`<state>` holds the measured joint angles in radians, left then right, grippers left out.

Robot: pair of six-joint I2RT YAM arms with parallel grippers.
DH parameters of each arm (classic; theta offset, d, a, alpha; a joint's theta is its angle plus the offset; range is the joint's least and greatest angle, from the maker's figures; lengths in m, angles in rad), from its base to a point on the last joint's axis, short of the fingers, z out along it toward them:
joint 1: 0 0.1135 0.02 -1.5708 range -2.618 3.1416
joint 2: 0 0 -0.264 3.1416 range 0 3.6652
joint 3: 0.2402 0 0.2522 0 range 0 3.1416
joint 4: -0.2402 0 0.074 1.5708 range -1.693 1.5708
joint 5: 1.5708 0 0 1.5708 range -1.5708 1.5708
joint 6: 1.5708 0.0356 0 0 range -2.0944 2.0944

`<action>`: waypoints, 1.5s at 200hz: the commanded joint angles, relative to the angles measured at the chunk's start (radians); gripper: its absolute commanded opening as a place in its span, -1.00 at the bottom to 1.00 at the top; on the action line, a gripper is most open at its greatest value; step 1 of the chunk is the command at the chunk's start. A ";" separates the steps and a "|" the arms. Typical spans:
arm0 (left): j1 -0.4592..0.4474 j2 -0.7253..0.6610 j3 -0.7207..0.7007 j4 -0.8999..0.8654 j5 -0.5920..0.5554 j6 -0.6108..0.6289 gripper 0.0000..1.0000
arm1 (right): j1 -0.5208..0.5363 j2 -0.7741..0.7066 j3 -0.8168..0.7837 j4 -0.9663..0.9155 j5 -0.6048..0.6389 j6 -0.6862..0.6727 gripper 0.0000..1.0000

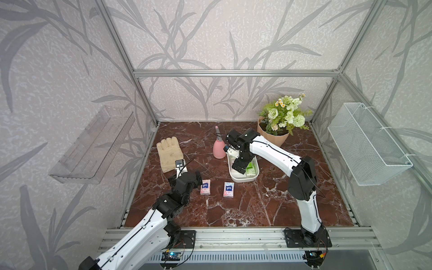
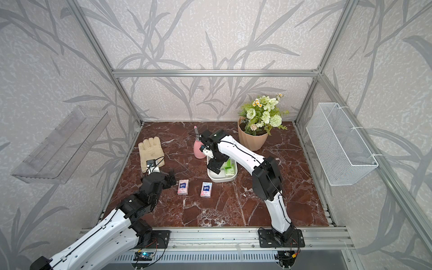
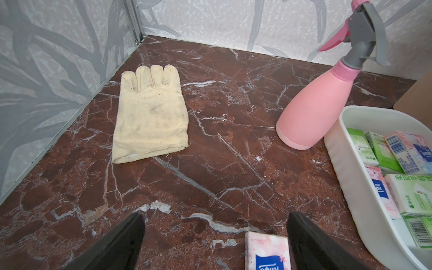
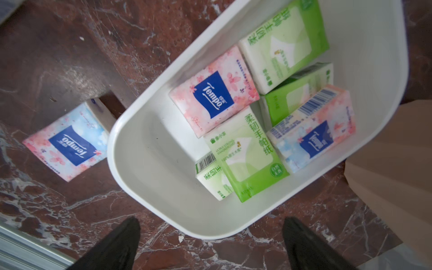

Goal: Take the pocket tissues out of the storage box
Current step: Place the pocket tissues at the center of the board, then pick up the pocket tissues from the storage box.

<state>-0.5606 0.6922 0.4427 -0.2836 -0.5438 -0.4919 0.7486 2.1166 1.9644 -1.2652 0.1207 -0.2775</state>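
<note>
The right tool (image 4: 211, 222), wide open and empty like the left tool (image 3: 216, 216), should be centred over the uppermost green-and-white soft tissue packet (image 4: 247, 159) in the shallow white plastic tub (image 4: 149, 177).

Right gripper (image 2: 214, 166) hangs over the storage box (image 2: 221, 180), green pocket tissues (image 2: 228, 168) inside; two floral packets (image 2: 207, 189) lie on the marble table (image 2: 233, 205), one just beside the left gripper (image 2: 172, 178).

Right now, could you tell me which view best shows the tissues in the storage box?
The right wrist view: it looks straight into the storage box, with all six pocket tissues visible. The left wrist view crops several; in both top views the right arm covers most.
</note>
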 commanded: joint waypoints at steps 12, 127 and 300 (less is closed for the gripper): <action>0.007 -0.006 -0.002 -0.014 -0.042 -0.019 1.00 | -0.045 0.054 0.036 -0.014 -0.001 -0.174 0.98; 0.008 0.017 -0.010 -0.012 -0.057 -0.026 1.00 | -0.090 0.164 0.093 -0.023 -0.026 -0.231 0.83; 0.010 0.049 0.000 0.003 -0.035 -0.010 1.00 | -0.086 0.012 -0.150 0.170 -0.029 -0.145 0.23</action>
<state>-0.5552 0.7380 0.4419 -0.2829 -0.5770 -0.5079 0.6609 2.2013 1.8278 -1.1183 0.1032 -0.4553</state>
